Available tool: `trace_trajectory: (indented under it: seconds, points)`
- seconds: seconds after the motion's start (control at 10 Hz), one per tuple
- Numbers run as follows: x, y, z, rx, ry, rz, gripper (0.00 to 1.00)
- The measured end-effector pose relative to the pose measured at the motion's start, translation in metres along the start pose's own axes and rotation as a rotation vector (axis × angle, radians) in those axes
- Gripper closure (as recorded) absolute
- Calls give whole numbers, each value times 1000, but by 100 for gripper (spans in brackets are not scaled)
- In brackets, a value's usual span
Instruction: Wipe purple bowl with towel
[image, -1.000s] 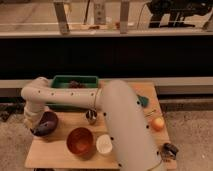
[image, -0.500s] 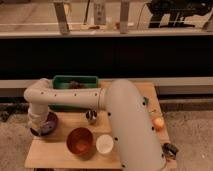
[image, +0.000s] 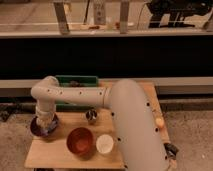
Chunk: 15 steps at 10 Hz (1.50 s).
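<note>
At the table's (image: 65, 159) left edge sits the purple bowl (image: 36, 130), and the gripper (image: 45, 122) points straight down into it, over the bowl's right half; the wrist stands upright above it, and the white arm (image: 125, 120) runs from there across the table to the lower right. A pale grey-blue bit of towel (image: 50, 128) shows at the gripper's tip, inside the bowl and against its right wall; whether the gripper is clenched on it or released I cannot tell, since its end merges with the cloth and the bowl's dark inside.

Most of the bowl's hollow is hidden by the gripper and wrist; only the left and front rim show plainly; the towel's full shape cannot be made out. The arm covers much of the table's right half and part of the green bin (image: 75, 80) at the back.

Round and dark purple-maroon with a darker rim, the bowl stands upright; it is about as large as the orange bowl (image: 80, 141) just to its right, beside which stands a white bowl (image: 105, 143); a small dark cup (image: 91, 116) stands behind those two.
</note>
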Motion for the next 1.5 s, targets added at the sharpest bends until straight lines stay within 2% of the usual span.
trace_trajectory:
  seconds: [0.3,0.7,0.9,1.1,1.5]
  points:
    - [25,27,-3,-16,10,16,100]
    - [50,33,-4,-34,41,12,100]
    - [60,16,-2,-26,59,-39,100]
    - [56,-6,0,6,66,-99,100]
    - [39,-33,5,32,39,-152,100]
